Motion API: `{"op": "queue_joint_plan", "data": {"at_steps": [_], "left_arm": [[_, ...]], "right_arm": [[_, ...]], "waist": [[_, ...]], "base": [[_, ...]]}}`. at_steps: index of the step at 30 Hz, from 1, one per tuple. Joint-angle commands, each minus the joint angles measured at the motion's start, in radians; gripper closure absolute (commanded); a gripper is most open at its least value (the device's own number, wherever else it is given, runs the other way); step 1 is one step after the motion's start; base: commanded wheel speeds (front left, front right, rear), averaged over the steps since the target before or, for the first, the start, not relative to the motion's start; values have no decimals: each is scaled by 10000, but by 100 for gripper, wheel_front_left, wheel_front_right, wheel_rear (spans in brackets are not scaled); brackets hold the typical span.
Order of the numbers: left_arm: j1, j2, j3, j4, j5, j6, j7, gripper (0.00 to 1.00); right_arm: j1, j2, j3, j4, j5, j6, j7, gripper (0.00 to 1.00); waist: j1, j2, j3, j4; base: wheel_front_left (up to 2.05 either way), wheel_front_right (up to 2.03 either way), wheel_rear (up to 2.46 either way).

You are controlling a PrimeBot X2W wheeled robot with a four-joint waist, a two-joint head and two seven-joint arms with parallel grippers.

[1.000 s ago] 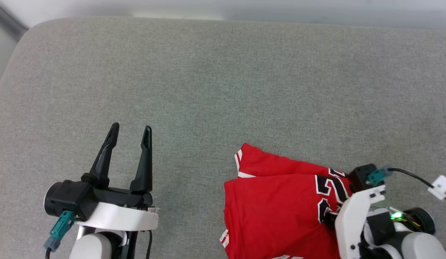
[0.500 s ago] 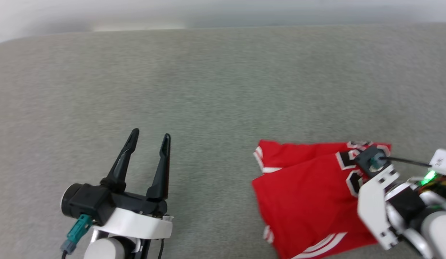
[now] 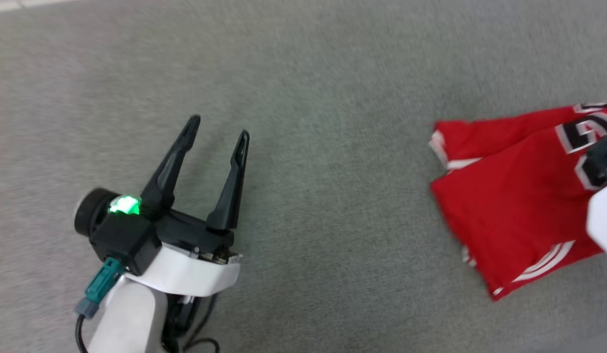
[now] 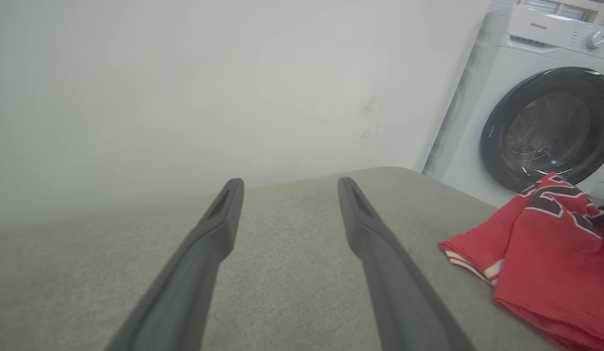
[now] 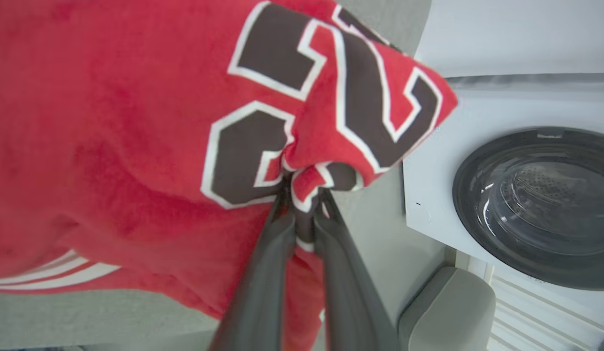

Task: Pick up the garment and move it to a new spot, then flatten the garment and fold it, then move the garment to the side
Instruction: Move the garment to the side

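left claw (image 3: 219,127) is wide open with nothing between the fingers, hovering over bare grey fabric surface (image 3: 332,147) at the lower left of the head view. green light (image 3: 124,205) is lit on its wrist housing. in the left wrist view the same claw (image 4: 289,183) points across the surface toward a plain pale wall (image 4: 185,73), both fingers well apart.

right claw (image 5: 304,200) is pinched narrow on a bunched fold of the garment (image 5: 111,122), right at the black-and-white lettering. cloth is squeezed between the two fingers and puckers around the tips.

garment (image 3: 509,196) sits at the far right edge of the head view, well apart from the left claw. it's red and folded over on itself, with white striped trim showing at its lower edge and left corner. the right arm's white bracket (image 3: 604,215) overlaps its right side. the head view is blurry, so i can't tell exactly where cloth leaves the surface.

from the left wrist view the garment (image 4: 540,258) lies on the surface near its right end, with the lettered part peaked higher than the trimmed edge.

washing machine (image 4: 545,131) stands just past that end of the surface. i also see it behind the cloth in the right wrist view (image 5: 526,204).
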Motion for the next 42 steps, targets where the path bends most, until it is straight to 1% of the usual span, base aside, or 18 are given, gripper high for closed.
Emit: {"op": "queue_joint_plan", "data": {"at_steps": [1, 5, 12, 18, 21, 25, 26, 27, 28, 32, 35, 39, 42], "left_arm": [[-155, 89, -3, -29, 68, -16, -21, 0], [-608, 471, -294, -336, 172, -16, -21, 0], [-1218, 939, -549, -919, 301, -16, -20, 0], [-1425, 1215, -563, -1244, 323, -16, -20, 0], [-1449, 1299, -549, -1277, 333, -16, -20, 0], [-1421, 1366, -555, -1252, 314, -16, -20, 0], [-1415, 1355, -552, -1228, 299, -16, -20, 0], [-1399, 1326, -537, -1204, 285, -16, -20, 0], [-1373, 1286, -519, -1180, 264, -16, -20, 0], [-1173, 1059, -435, -1017, 147, -16, -20, 0], [-1033, 854, -248, -861, 43, -16, -20, 0], [-739, 530, 196, -642, -49, -15, -20, 0], [-395, 256, 576, -404, -156, -14, -20, 0]], "right_arm": [[-172, -70, -84, 118, -65, -11, -111, 100], [-328, -381, -740, 1075, -300, -12, -1123, 100], [-191, -309, -2350, 3239, -851, -12, -3176, 100], [-547, 151, -3537, 4792, -1460, -14, -4709, 100], [-860, 447, -3923, 5329, -1725, -14, -5227, 100], [-1200, 780, -4202, 5826, -2075, -14, -5635, 100], [-1253, 833, -4222, 5910, -2168, -14, -5677, 95], [-1299, 869, -4231, 5958, -2251, -14, -5745, 62], [-1365, 932, -4271, 5977, -2315, -14, -5794, 0], [-1543, 1120, -4346, 5871, -2561, -12, -6012, 0], [-1746, 1328, -4435, 5534, -2556, -12, -6189, 0], [-1861, 1875, -4600, 4778, -2312, -12, -6520, 0], [-1698, 2415, -4676, 4040, -1986, -12, -6828, 0]], "waist": [[-1, -1, 765, -635], [-1, -1, 1440, -854], [-1, -1, 2292, -851], [-1, -1, 2732, -769], [-1, -1, 2823, -743], [-1, -1, 2817, -709], [-1, -1, 2781, -696], [-1, -1, 2728, -685], [-1, -1, 2655, -675], [-1, -1, 2197, -648], [-1, -1, 1678, -615], [-1, -1, 833, -491], [-1, -1, 158, -300]], "base": [[0, 0, 0], [0, 0, 0], [0, 0, 0], [0, 0, 0], [0, 0, 0], [0, 0, 0], [0, 0, 0], [0, 0, 0], [0, 0, 0], [0, 0, 0], [0, 0, 0], [0, 0, 0], [0, 0, 0]]}}
